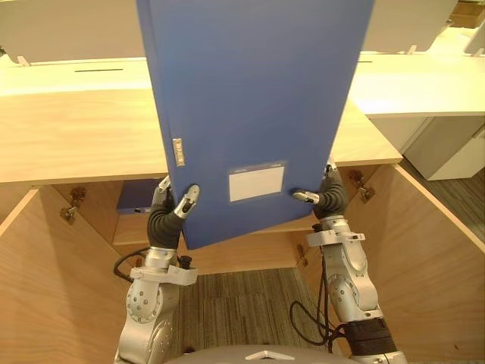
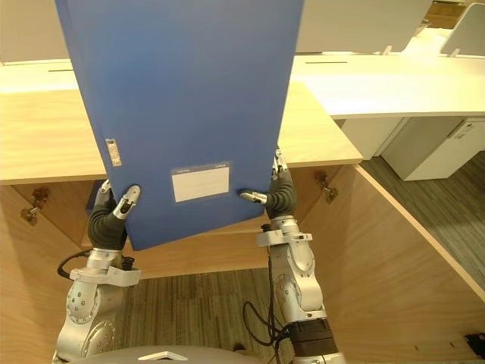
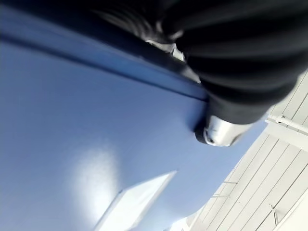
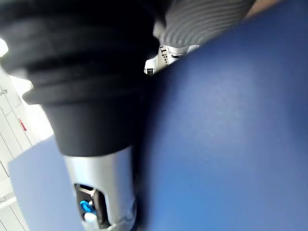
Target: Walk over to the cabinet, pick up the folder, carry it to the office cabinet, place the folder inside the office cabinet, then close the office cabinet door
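the broad blue plastic folder (image 1: 250,98) with a white label is held upright in front of the open light-wood office cabinet (image 1: 436,258), with a hand near its lower corners on either side. the left hand (image 1: 173,208) has its thumb curled onto the front face with its fingers behind, and the right hand (image 1: 327,196) is open around the opposite edge, not yet clamping it. the folder's lower edge hangs over the cabinet's opening, and its upper part rises above the pale wooden worktop (image 1: 76,136).

the step in hand looks like getting the folder inside. it is tall and leans a little, so it likely needs tipping flatter and lowering below the worktop's front edge before it slides in. both grips should be even so it does not twist, and the two swung-out doors on either side want a clear path.

inside the cabinet, on the shelf (image 1: 132,227), a dark blue flat item (image 1: 138,196) lies at the left, partly behind the left hand. the folder hides the rest of the shelf.
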Robot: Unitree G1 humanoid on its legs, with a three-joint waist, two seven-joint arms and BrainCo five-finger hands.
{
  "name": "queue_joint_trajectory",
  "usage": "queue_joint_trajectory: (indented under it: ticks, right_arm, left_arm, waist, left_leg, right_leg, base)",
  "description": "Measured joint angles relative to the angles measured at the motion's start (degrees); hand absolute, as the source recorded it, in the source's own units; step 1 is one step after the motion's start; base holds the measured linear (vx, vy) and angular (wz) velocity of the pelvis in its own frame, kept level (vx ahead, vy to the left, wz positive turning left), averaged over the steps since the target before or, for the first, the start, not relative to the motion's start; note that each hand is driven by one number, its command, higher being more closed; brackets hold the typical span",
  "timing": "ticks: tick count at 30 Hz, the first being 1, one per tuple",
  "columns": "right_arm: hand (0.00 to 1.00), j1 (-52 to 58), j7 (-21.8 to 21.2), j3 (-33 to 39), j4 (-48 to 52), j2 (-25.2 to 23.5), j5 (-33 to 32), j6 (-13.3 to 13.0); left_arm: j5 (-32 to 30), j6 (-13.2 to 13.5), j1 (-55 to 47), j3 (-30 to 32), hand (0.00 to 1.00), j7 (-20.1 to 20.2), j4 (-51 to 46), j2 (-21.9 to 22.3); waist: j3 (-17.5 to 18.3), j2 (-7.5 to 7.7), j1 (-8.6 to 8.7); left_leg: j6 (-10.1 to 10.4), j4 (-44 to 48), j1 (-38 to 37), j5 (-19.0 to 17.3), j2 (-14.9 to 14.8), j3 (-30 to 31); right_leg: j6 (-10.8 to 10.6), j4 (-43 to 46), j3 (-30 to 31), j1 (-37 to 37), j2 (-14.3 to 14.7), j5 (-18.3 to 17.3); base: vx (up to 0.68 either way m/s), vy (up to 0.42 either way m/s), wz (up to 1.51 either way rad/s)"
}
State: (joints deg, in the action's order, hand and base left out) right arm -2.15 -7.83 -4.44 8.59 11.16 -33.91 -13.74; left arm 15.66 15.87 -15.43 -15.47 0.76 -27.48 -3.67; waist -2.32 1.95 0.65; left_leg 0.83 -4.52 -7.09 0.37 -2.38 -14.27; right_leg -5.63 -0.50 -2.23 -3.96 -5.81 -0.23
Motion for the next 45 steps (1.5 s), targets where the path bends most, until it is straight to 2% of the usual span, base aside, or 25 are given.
queue_joint_trajectory:
  ticks: [2, 3, 11, 19, 20, 24, 30, 36, 41, 45]
  right_arm:
    - [0.00, -1.1, -1.4, -0.2, -1.4, 1.5, -0.1, 0.5]
    - [1.00, -1.5, -2.0, -1.1, -2.0, 3.0, -0.2, 0.5]
    - [1.00, -4.2, -6.6, -5.5, -4.7, 11.1, -1.8, 2.4]
    - [1.00, -4.8, -8.2, -7.2, -5.1, 12.7, -1.8, 3.5]
    - [1.00, -4.8, -8.2, -7.2, -5.1, 12.6, -1.8, 3.5]
    - [1.00, -4.8, -8.1, -6.5, -5.1, 10.6, -1.7, 3.7]
    - [1.00, -4.8, -7.7, -5.7, -4.9, 5.6, 0.6, 3.7]
    - [1.00, -3.9, -5.7, -5.7, -1.3, 0.9, 4.2, 3.7]
    - [1.00, -2.0, -4.0, -4.9, 1.4, -3.2, 8.1, 3.3]
    - [1.00, -0.1, -2.6, -4.2, 1.9, -4.2, 12.2, 3.3]
  left_arm:
    - [0.0, 0.0, 0.2, -0.1, 1.00, 0.1, 0.0, -0.6]
    - [0.0, 0.0, 0.2, -0.1, 1.00, 0.1, 0.0, -0.9]
    - [0.2, 0.0, 0.2, -0.4, 1.00, 0.2, 0.2, -3.1]
    - [0.3, 0.3, 0.2, -0.4, 1.00, 0.2, 1.8, -4.3]
    - [0.3, 0.3, 0.2, -0.4, 0.00, 0.2, 1.8, -4.3]
    - [-0.9, 0.7, 0.5, -0.3, 0.00, 0.1, 1.8, -4.4]
    - [-6.4, 0.9, 1.6, 2.6, 0.00, -2.3, 1.8, -4.0]
    - [-11.6, 1.4, 1.9, 7.0, 0.00, -6.3, 1.8, -0.7]
    - [-14.6, 1.5, 1.9, 14.5, 0.00, -9.4, 5.9, 2.1]
    - [-16.7, 0.8, 1.8, 20.3, 0.00, -10.9, 11.2, 3.3]
  waist:
    - [0.0, 0.00, -0.01]
    - [0.0, 0.00, -0.08]
    - [0.0, 0.04, -0.13]
    - [-0.1, 0.14, -0.34]
    - [-0.1, 0.14, -0.35]
    - [-0.1, 0.14, -0.50]
    - [-0.1, 0.14, -0.53]
    - [-0.1, 0.14, -0.70]
    - [-0.1, 0.09, -0.68]
    - [-0.1, 0.04, -0.72]
  left_leg:
    - [0.0, 0.0, 0.0, 0.0, 0.0, 0.0]
    - [0.0, 0.0, 0.0, 0.0, 0.0, 0.0]
    - [0.0, 0.0, 0.0, 0.0, 0.0, 0.0]
    - [0.0, 0.0, 0.2, 0.0, 0.0, 0.0]
    - [0.0, 0.0, 0.3, 0.0, 0.0, 0.0]
    - [0.0, 0.0, 0.5, 0.0, 0.0, -0.1]
    - [0.0, 0.0, 0.6, 0.0, 0.0, -0.1]
    - [0.0, 0.0, 0.8, 0.0, 0.0, 0.1]
    - [0.0, 0.0, 0.8, 0.0, 0.0, 0.3]
    - [0.0, 0.0, 0.7, 0.0, 0.1, 0.5]
  right_leg:
    - [0.0, 0.0, 0.0, 0.0, 0.0, 0.0]
    - [0.0, 0.0, 0.0, 0.0, 0.0, 0.0]
    - [0.0, 0.0, 0.0, 0.0, 0.0, 0.0]
    - [0.0, 0.0, 0.1, 0.2, 0.0, 0.0]
    - [0.0, 0.0, 0.1, 0.4, 0.0, 0.0]
    - [0.0, 0.0, 0.1, 0.9, 0.0, 0.0]
    - [0.0, 0.0, 0.1, 0.7, 0.0, 0.0]
    - [0.0, 0.1, 0.0, 0.8, 0.0, 0.0]
    - [0.1, 0.1, -0.2, 0.7, 0.0, 0.0]
    - [0.1, 0.0, -0.4, 0.5, -0.1, 0.0]
  base:
    - [0.00, 0.000, 0.00]
    - [0.00, 0.000, 0.00]
    - [0.00, 0.000, 0.00]
    - [0.00, 0.000, 0.00]
    - [0.00, 0.000, 0.00]
    - [0.00, 0.000, 0.00]
    - [0.00, 0.000, 0.00]
    - [0.00, 0.000, 0.00]
    - [0.00, 0.000, 0.00]
    - [0.00, 0.000, 0.00]
